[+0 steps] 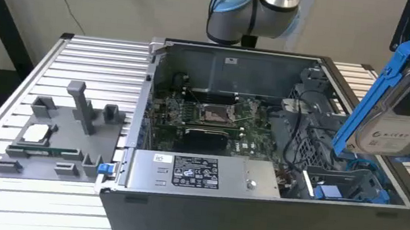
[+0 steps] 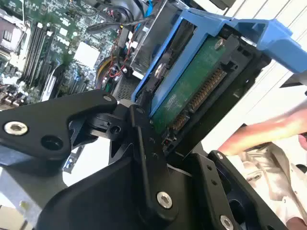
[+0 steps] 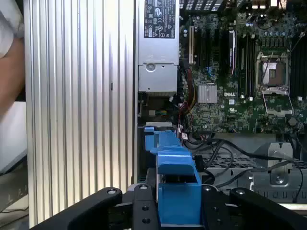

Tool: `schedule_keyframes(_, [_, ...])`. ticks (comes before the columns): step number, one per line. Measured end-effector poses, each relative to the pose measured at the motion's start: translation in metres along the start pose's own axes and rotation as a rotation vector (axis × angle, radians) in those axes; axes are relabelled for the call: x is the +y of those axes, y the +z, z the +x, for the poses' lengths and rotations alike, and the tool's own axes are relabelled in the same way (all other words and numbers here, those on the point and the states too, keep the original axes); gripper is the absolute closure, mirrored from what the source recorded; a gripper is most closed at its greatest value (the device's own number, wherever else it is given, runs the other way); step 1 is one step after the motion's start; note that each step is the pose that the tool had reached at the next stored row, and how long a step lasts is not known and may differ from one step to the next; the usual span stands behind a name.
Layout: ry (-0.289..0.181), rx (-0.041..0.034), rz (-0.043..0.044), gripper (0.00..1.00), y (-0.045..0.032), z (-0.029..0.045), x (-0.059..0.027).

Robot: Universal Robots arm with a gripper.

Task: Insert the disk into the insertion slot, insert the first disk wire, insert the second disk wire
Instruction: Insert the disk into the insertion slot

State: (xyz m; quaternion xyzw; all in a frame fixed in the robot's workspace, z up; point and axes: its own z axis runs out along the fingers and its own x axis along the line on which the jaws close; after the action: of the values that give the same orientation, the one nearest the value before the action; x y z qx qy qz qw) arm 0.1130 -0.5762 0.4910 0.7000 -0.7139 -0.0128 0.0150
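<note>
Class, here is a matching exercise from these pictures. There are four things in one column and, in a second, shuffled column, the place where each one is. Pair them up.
Things
1. the disk
2. power-supply box
3. grey parts holder
4. motherboard

Places
A. covering the middle of the computer case floor
B. on the slatted table, at the exterior view's left of the case
C. raised and tilted over the case's edge at the exterior view's right
D. inside the case, against its near wall

Pairs: 1-C, 2-D, 3-B, 4-A
</note>
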Motion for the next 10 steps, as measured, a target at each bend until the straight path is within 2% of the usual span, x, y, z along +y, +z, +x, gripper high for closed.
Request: schedule_keyframes(10, [0.0,-0.0001,0.0,1.0,0.0,0.0,0.0])
